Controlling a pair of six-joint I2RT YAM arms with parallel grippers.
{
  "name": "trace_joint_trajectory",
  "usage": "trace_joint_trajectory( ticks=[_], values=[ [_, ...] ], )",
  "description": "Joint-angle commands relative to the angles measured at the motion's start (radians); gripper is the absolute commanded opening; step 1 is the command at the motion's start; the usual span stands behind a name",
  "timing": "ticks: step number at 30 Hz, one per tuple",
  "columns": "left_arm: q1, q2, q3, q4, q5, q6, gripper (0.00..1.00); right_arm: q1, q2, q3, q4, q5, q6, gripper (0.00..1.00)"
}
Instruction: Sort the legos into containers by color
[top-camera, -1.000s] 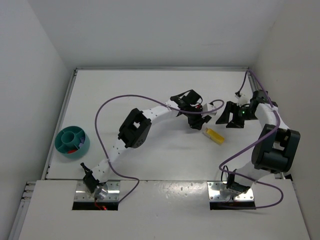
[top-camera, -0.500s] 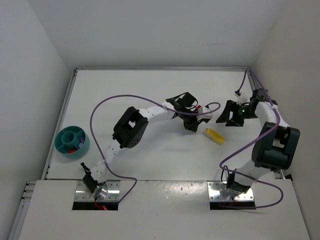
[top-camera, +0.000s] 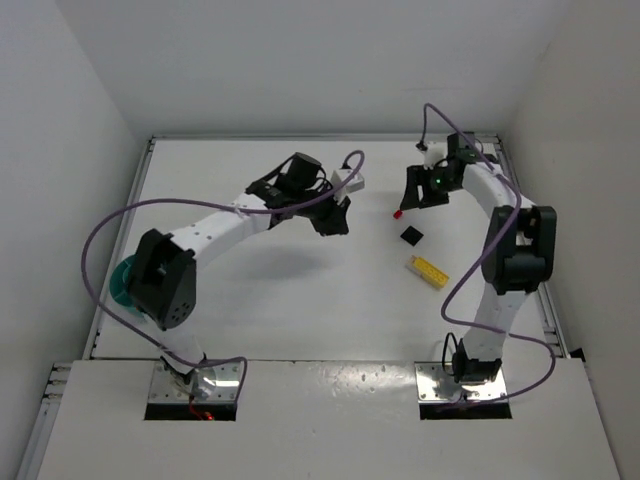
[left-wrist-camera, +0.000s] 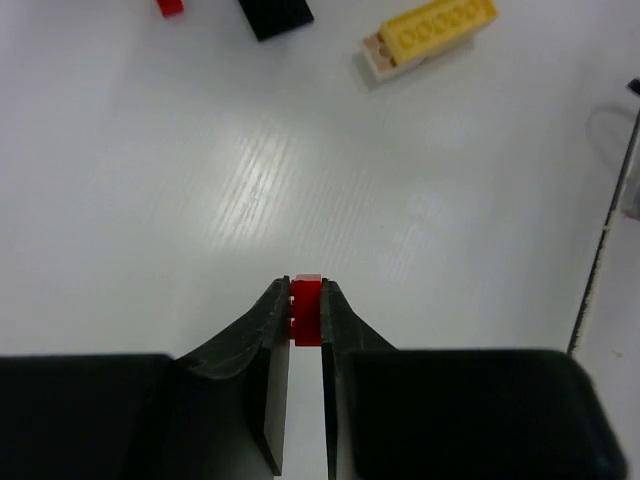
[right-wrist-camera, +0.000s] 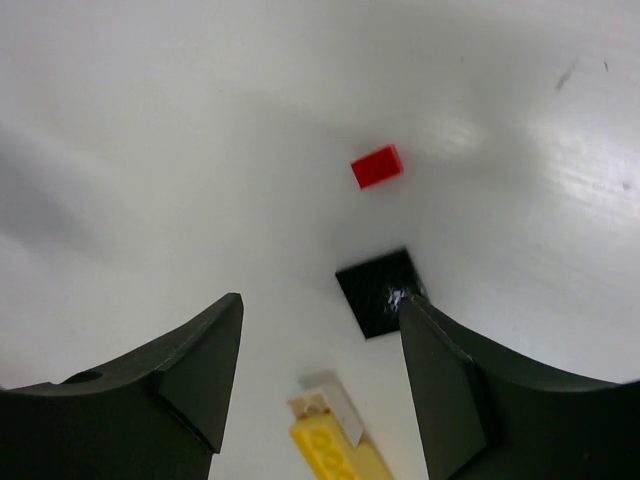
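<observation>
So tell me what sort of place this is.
Likely a robot lab cell: bare white walls box in the table, two arms bolted at its edge, a yellow brick lying loose.

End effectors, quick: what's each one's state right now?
Left end effector: closed on a red lego.
Right end effector: open, holding nothing.

text: none legible | labels: none | brands: none | numbers: none
</observation>
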Motion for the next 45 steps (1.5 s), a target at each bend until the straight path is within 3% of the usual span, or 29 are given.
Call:
trace_joint_trajectory(
  ticks=[1,7,19,31,38,45],
  values=[
    [0.027,-0.123,-0.012,-0.058,0.039,-0.068,0.05,0.074,0.097,0.102,0.029,0.141,-0.074,0.64],
    [0.093,-0.226,-0.011,-0.167,0.088,-0.059,0.05,0.151,0.237,0.184,0.038,0.317,-0.211,0.64],
    [0.137,-0.246,-0.002,-0.198,0.12,-0.049,0.05,0.179,0.356,0.264,0.02,0.354,-0.258,0.63],
    [0.156,-0.246,-0.011,-0.198,0.12,-0.049,0.05,0.217,0.393,0.246,0.029,0.345,-0.268,0.43],
    [0.176,-0.277,-0.031,-0.198,0.12,-0.049,0.05,0.226,0.393,0.235,0.029,0.345,-0.268,0.23],
    [0.235,-0.389,-0.04,-0.294,0.042,-0.04,0.05,0.226,0.256,0.14,0.02,0.311,-0.249,0.11]
  ],
)
